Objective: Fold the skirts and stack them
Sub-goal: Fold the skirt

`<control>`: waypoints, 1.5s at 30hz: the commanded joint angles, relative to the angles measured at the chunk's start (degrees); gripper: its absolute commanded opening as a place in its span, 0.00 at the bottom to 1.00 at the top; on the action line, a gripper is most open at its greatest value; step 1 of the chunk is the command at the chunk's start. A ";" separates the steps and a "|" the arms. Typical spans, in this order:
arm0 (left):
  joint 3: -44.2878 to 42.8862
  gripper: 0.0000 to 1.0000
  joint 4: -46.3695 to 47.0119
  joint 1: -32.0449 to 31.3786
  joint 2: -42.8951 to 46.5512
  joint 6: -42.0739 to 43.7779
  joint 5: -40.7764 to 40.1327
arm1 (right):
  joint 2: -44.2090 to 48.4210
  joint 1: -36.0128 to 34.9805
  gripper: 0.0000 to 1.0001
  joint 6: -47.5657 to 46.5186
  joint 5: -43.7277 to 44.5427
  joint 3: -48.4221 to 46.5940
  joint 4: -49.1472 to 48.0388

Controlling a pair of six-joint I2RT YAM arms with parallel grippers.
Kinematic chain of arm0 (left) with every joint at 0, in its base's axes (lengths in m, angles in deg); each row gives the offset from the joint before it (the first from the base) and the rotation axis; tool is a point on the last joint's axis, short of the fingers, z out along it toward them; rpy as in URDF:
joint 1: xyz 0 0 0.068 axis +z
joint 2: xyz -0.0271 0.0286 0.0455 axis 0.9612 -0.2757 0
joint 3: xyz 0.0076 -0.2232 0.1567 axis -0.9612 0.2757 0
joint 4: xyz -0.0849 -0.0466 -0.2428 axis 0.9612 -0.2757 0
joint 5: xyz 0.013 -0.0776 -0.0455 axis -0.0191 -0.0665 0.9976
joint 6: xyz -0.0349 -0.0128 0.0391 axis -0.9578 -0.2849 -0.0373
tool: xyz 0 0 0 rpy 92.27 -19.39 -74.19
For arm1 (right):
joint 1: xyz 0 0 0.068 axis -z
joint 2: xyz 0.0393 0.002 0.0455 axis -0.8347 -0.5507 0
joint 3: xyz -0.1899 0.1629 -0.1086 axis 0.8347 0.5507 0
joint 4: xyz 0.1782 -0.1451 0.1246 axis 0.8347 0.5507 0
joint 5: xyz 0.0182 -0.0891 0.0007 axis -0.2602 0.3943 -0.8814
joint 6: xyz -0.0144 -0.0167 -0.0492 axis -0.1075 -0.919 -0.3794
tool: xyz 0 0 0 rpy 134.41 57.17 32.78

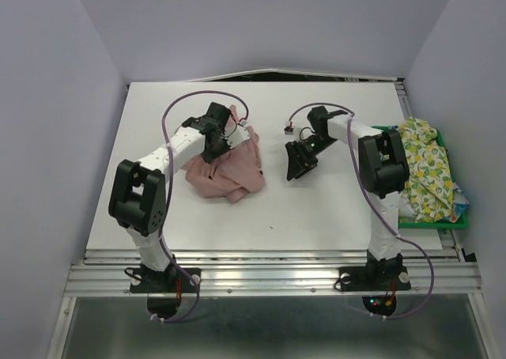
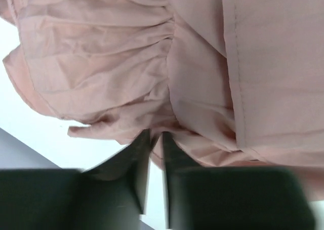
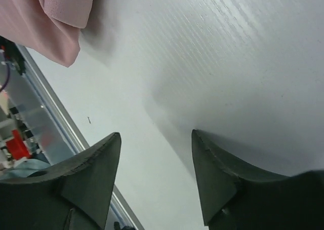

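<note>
The pink skirt (image 1: 225, 171) lay crumpled in a heap on the table (image 1: 316, 217), a little left of its centre and well clear of every edge. The left gripper (image 1: 228, 140) sat at the heap's left side. In the left wrist view its 2 fingers (image 2: 134, 161) were drawn almost together, pinching a gathered, ruffled fold of the skirt (image 2: 202, 63) at their tips. The right gripper (image 1: 296, 169) hung over bare table just to the right of the skirt, apart from it. Its jaws stood wide and held nothing, and only a corner of pink cloth (image 3: 45, 17) showed in its wrist view. At the table's right edge a green tray (image 1: 461, 210) held a lemon-print skirt (image 1: 427, 169), loosely bunched.
</note>
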 commanded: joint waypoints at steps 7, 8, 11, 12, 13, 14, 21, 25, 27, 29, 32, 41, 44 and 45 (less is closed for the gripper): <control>-5.57 0.68 0.31 4.64 4.07 -1.22 4.15 | 5.19 -0.60 0.65 0.28 4.69 -7.85 -1.17; -7.06 0.68 0.05 6.74 5.39 -1.84 4.68 | 5.97 -0.60 0.63 2.47 2.68 -8.73 -3.09; -9.36 0.68 -1.62 10.96 7.32 -4.21 13.37 | 8.87 -1.74 0.62 4.94 0.55 -8.74 -7.92; -9.88 0.68 -2.67 14.11 7.68 -4.92 18.00 | 9.66 -3.40 0.60 5.47 1.16 -9.09 -11.42; -10.15 0.68 -3.64 15.71 7.77 -5.44 21.09 | 10.19 -4.54 0.59 4.69 1.86 -9.70 -12.76; -10.24 0.68 -4.52 17.46 7.86 -6.15 23.99 | 10.37 -5.77 0.58 3.73 2.65 -10.75 -13.21; -6.91 0.66 -12.51 29.96 4.87 -9.68 48.09 | 9.15 -19.48 0.52 -12.43 16.52 -17.53 -15.40; -1.11 0.65 -13.31 29.87 6.89 -5.64 51.88 | 5.38 -24.06 0.51 -13.68 19.27 -21.56 -15.68; 1.35 0.65 -14.45 29.79 7.24 -3.88 52.76 | 4.05 -24.86 0.52 -12.64 19.27 -24.03 -15.41; 3.02 0.65 -14.37 29.79 7.33 -2.29 52.76 | 2.56 -25.38 0.52 -11.93 19.62 -24.47 -16.28; 6.01 0.65 -11.91 29.87 7.86 -2.72 51.80 | 1.68 -25.39 0.52 -11.31 19.80 -23.86 -19.80; 9.53 0.65 -6.55 29.87 8.03 -7.29 49.51 | -2.11 -28.10 0.51 -10.17 18.92 -28.96 -17.43; 9.97 0.66 -5.23 29.87 9.09 -7.91 48.11 | -1.84 -29.33 0.52 -8.59 19.53 -27.47 -16.91; 10.06 0.66 -5.14 29.87 9.18 -7.91 48.02 | -1.76 -29.34 0.52 -8.33 19.71 -26.94 -16.91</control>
